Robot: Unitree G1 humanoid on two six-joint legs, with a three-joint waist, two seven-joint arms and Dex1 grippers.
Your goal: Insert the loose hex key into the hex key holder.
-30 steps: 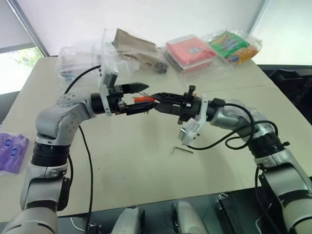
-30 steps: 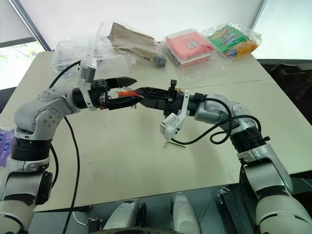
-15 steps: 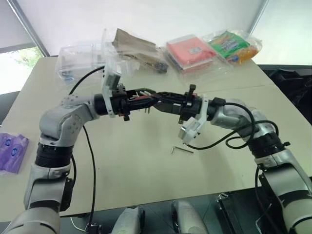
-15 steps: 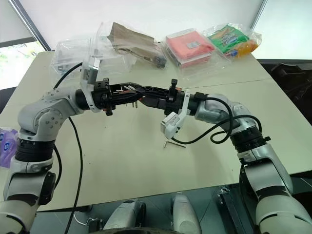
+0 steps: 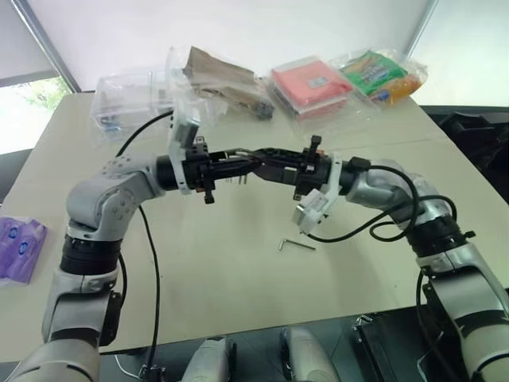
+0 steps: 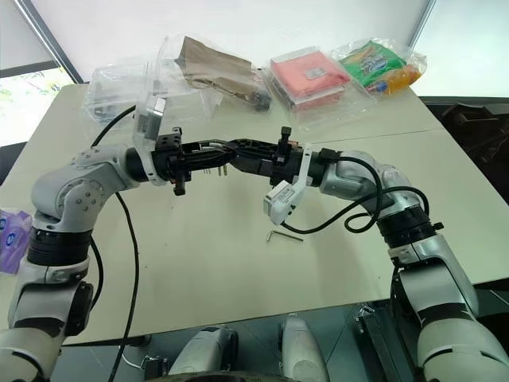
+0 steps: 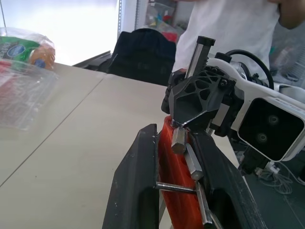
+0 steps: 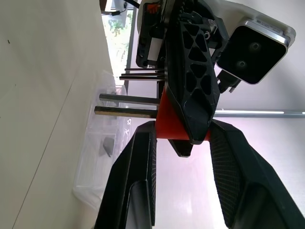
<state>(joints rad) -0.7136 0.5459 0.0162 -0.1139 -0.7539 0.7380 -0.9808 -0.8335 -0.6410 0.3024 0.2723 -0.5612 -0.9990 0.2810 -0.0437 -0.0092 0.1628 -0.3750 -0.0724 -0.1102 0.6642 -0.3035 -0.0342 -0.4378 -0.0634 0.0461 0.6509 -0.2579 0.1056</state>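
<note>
From the head view, we see the left gripper (image 5: 227,165) and right gripper (image 5: 253,164) meeting above the table (image 5: 238,270), while the loose hex key (image 5: 296,245) lies below them, untouched. In the left wrist view, our left jaws pinch the hex key holder (image 7: 177,191). In the right wrist view, the right jaws also clasp it (a handover, we judge). Next, the right should release and fetch the key.

One loose hex key (image 5: 297,245); one hex key holder (image 7: 177,183); two grippers.
</note>
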